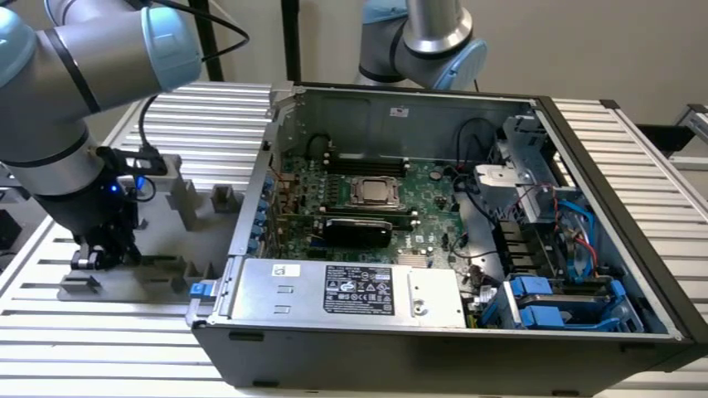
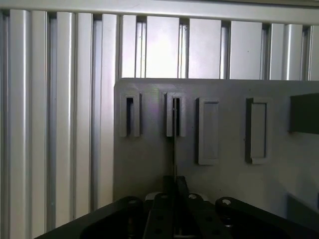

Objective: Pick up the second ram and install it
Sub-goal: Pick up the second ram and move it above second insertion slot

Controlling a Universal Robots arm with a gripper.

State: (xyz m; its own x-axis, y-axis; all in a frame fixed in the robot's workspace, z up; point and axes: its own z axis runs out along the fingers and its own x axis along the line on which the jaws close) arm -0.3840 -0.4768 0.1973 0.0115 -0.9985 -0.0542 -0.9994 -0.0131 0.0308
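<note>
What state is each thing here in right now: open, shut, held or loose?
computer case: open, cover off, insides showing.
second ram: on edge in the fixture tray, held by the gripper.
gripper: shut on the second ram, low over the tray.

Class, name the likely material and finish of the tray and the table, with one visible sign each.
Tray: probably plastic, matte grey; its surface is even and dull, with moulded slots and no glare. Table: likely aluminium, satin silver; its long ribbed slats carry soft bright streaks.
</note>
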